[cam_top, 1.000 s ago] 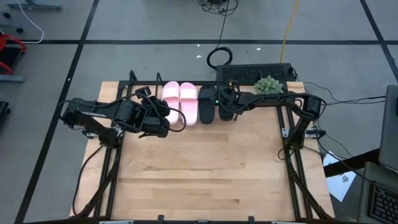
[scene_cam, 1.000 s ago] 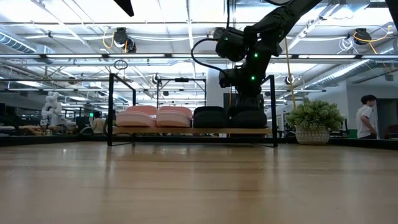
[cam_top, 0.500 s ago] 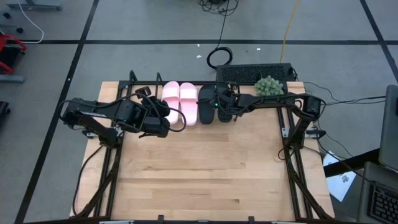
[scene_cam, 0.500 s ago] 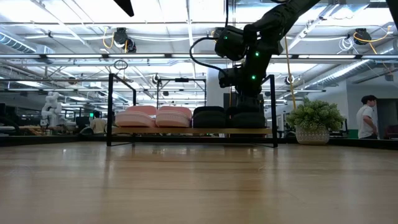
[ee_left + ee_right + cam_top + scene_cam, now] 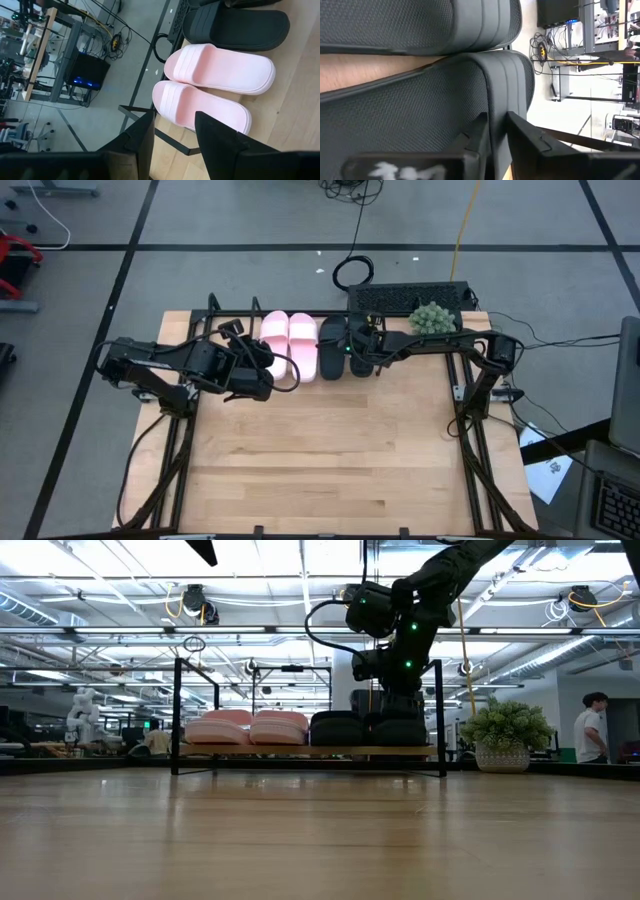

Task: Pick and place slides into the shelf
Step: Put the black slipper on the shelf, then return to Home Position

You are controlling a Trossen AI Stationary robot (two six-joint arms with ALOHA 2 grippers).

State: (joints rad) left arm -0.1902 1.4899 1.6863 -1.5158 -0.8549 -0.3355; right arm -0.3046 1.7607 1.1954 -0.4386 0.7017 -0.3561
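— Where is your right claw (image 5: 362,361) just now?

— At the far edge of the bench (image 5: 330,450), over the shelf (image 5: 310,751). My wrist camera shows my two fingers (image 5: 475,132) pinching the edge of the outer black slide (image 5: 420,120), which lies flat on the shelf board at the right end of the row.

— And the other slides?

— All four sit side by side on the shelf. Seen from above, the two pink slides (image 5: 289,344) lie on the left, touching each other, then the inner black slide (image 5: 332,348), then the one I grip, mostly hidden under my right arm. From bench height the pink pair (image 5: 247,727) and the black pair (image 5: 365,728) line up on the wooden board between the black rods.

— What about your left claw (image 5: 262,376)?

— It hangs over the bench just beside the pink pair, on their near left side. Its fingers (image 5: 142,140) are spread apart with nothing between them; through the gap I look at the nearer pink slide (image 5: 200,106).

— Anything else on the bench?

— A small green potted plant (image 5: 432,316) stands at the far right corner, beside the shelf's right end. A person (image 5: 589,730) shows in the room beyond.
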